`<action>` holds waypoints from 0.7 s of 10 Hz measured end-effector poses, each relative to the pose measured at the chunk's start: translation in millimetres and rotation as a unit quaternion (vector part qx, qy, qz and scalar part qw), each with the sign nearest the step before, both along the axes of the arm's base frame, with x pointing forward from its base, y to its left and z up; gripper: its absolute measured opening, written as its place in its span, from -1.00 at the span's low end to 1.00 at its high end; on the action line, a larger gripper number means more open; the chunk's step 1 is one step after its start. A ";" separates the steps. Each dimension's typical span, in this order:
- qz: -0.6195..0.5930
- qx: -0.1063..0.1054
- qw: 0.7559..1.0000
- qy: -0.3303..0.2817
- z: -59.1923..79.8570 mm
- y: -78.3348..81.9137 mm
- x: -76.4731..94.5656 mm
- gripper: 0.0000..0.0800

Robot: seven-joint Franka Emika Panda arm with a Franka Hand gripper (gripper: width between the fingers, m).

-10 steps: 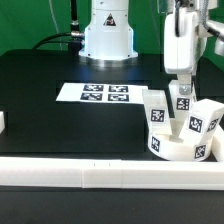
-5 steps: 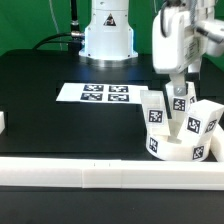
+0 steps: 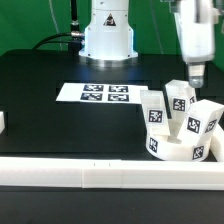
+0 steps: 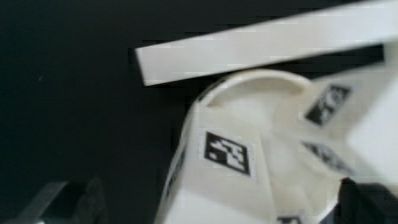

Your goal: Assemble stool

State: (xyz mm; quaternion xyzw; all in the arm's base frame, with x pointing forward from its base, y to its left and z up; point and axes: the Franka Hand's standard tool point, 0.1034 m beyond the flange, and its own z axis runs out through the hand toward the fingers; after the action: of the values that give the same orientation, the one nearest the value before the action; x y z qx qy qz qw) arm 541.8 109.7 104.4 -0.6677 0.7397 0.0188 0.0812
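The stool's round white seat disc (image 3: 178, 150) lies at the exterior view's right, against the front rail. Three tagged leg blocks stand up from it: one on the left (image 3: 155, 108), one at the back (image 3: 180, 98) and one on the right (image 3: 205, 120). My gripper (image 3: 197, 74) hangs above the back leg, clear of it, open and empty. In the wrist view the tagged white stool parts (image 4: 228, 150) fill the space below my gripper (image 4: 217, 205), and the dark fingers (image 4: 80, 200) stand wide apart on either side.
The marker board (image 3: 95, 94) lies flat mid-table. The arm's white base (image 3: 107, 35) stands behind it. A long white rail (image 3: 100, 172) runs along the front edge, and a short one at the exterior view's right shows as the white rail (image 4: 267, 50) in the wrist view. A small white block (image 3: 2, 122) sits at the far left.
The gripper was shut on the back leg; it has opened, let the leg go and risen up and slightly to the exterior view's right. The leg stays upright on the seat.
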 end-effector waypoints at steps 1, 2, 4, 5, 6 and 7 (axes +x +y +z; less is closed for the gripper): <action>0.079 -0.011 0.997 -0.005 1.8 2.9 1.1 0.62; 0.188 -0.026 0.982 -0.006 5.3 6.8 2.7 0.62; 0.294 -0.034 0.955 -0.021 6.6 5.8 6.5 0.62; 0.322 -0.036 0.946 -0.024 6.3 5.8 6.4 0.62; 0.389 -0.052 0.919 -0.033 6.0 5.0 7.5 0.62; 0.478 -0.079 0.874 -0.044 4.2 5.7 7.7 0.62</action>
State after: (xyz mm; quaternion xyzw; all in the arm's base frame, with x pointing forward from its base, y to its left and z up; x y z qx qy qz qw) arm 549.4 115.4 108.6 -0.9442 0.3251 -0.0327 0.0415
